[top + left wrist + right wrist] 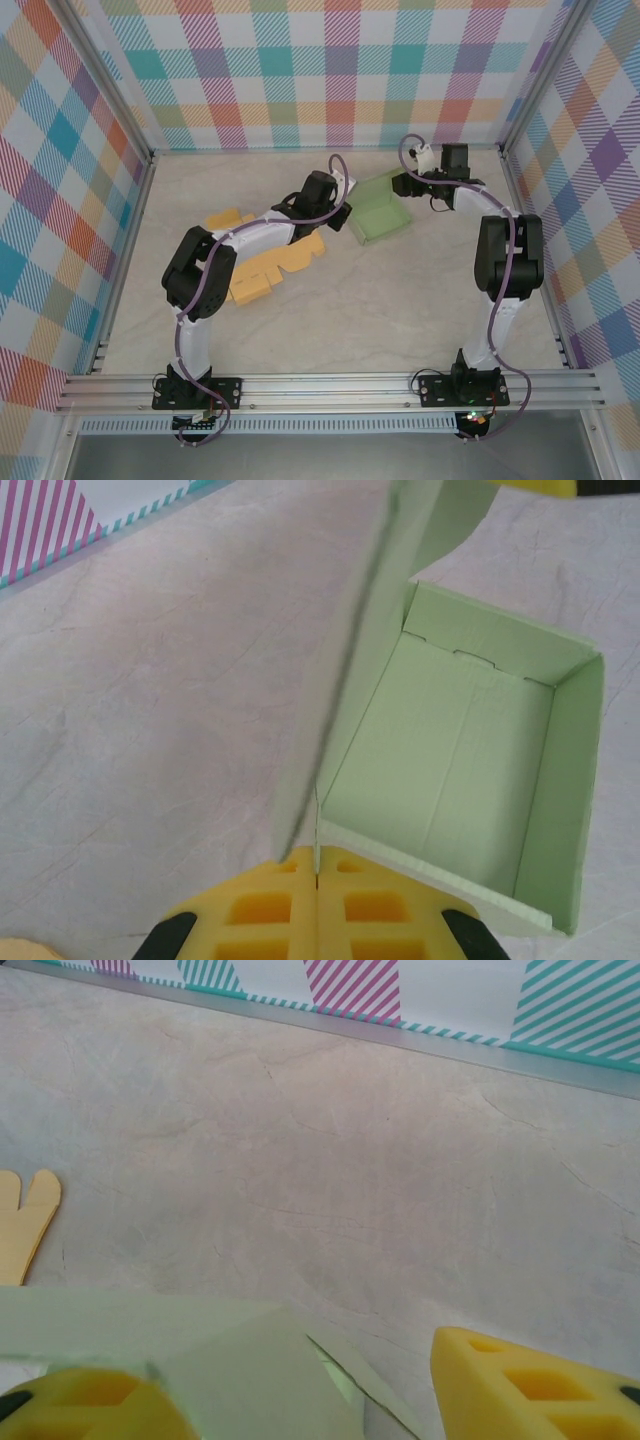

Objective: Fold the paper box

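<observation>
The pale green paper box (380, 212) sits open-topped on the table at the back middle. My left gripper (340, 207) is at its left side. In the left wrist view the left gripper (317, 872) is shut on the thin edge of the paper box (450, 750), where a tall blurred flap (350, 660) rises beside the inside floor. My right gripper (402, 186) is at the box's far right corner. In the right wrist view the right gripper (300, 1400) stands open, with a green flap (240, 1375) lying between the fingers against the left finger (80, 1405).
Flat yellow-orange cardboard pieces (250, 285) lie left of the box under the left arm, one edge (20, 1225) showing in the right wrist view. Plaid walls and a metal frame (130, 150) enclose the table. Bare marble table (380, 310) lies in front of the box.
</observation>
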